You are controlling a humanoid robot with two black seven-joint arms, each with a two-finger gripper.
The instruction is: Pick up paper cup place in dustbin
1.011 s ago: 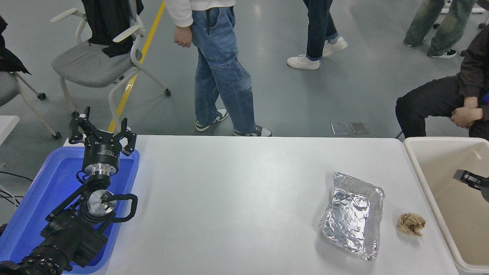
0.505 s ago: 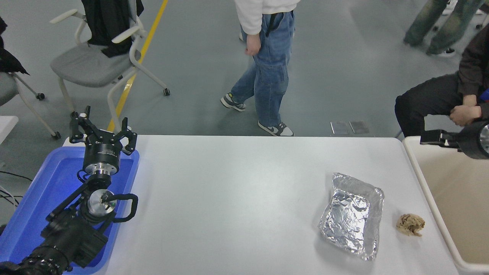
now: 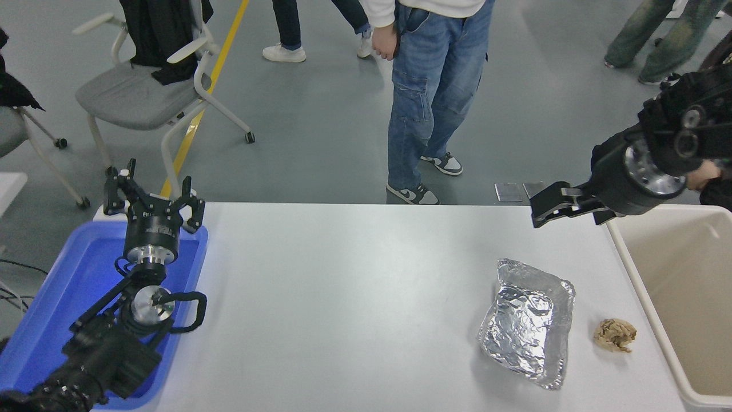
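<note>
The right gripper (image 3: 540,210) hangs above the far right part of the white bench (image 3: 354,286), just left of the dustbin (image 3: 646,292); its fingers hold nothing, but whether they are spread or closed cannot be told. The paper cup cannot be seen anywhere, and the visible part of the dustbin's inside shows none. A foil tray (image 3: 529,323) and a brown paper wad (image 3: 615,335) lie near the dustbin. The left gripper (image 3: 154,197) rests over a blue tray (image 3: 51,309), fingers spread, holding nothing.

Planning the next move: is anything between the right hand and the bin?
Nothing visible. The right hand hovers left of the bin, by its far corner; the foil tray and paper wad lie nearer the camera. No cup shows.
</note>
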